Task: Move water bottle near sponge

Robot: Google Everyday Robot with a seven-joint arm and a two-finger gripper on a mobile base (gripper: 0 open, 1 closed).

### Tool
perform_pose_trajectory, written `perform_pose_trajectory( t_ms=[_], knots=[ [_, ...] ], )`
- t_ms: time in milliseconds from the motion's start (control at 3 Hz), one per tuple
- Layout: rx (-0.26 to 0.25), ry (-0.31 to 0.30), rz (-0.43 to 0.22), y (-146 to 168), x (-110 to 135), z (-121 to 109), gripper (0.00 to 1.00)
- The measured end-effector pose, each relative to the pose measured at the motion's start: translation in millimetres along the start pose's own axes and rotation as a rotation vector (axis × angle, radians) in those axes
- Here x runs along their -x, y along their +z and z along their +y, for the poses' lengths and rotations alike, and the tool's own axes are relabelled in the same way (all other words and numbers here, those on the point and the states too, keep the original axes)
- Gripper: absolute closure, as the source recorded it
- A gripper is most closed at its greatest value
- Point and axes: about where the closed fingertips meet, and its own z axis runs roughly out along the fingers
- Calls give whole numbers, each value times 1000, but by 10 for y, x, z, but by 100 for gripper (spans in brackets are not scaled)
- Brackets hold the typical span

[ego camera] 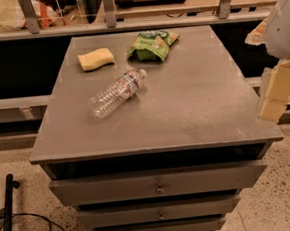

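Sponge [96,58] lies flat on the far left part of the desk [194,108]. Water bottle [117,93] lies on its side just in front of it, near but apart, white cap pointing toward the far right. Green snack bag [153,44] sits at the far edge, right of the sponge. My tool [275,96] hangs beyond the desk's right edge, well apart from the bottle; it is wide open.

The clear ribbed water bottle [117,93] lies on its side, white cap toward two o'clock. The pale yellow sponge [96,58] lies flat at its eleven o'clock, apart. My gripper [275,97] hangs at its three o'clock.
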Motion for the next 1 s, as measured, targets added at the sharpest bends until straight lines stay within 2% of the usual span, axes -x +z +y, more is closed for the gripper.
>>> perform_pose_trajectory(
  t_ms=[333,667,1000],
  knots=[
    [0,0,0,0,0,-1,0],
    [-7,-34,-39,8,77,-130,0],
    [9,-112,-86,96,268,-360,0]
  ],
)
